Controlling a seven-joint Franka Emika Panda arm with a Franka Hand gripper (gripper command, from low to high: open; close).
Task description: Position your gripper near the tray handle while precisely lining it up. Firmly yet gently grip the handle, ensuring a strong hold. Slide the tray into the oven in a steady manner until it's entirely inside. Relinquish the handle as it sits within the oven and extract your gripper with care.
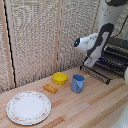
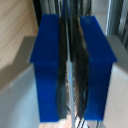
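Pinching the tray handle (image 2: pixel 70 60) between blue fingers (image 2: pixel 47 65), the gripper (image 1: pixel 90 62) is poised; a steady push into the oven (image 1: pixel 116 54) is judged next.

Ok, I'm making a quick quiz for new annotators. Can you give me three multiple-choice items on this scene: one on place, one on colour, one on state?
1. The cup stands:
A) to the exterior view's right of the bowl
B) to the exterior view's left of the bowl
C) inside the bowl

2. The bowl is:
A) red
B) yellow
C) green

3. The tray is:
A) sticking out of the oven front
B) fully inside the oven
C) lifted clear above the oven

Answers:
1 A, since the blue cup sits just to the right of the bowl in the exterior view.
2 B, since the bowl is plainly yellow.
3 A, since the bars reach out over the table, with the hand at the handle and its blue pads closed on a thin dark bar.
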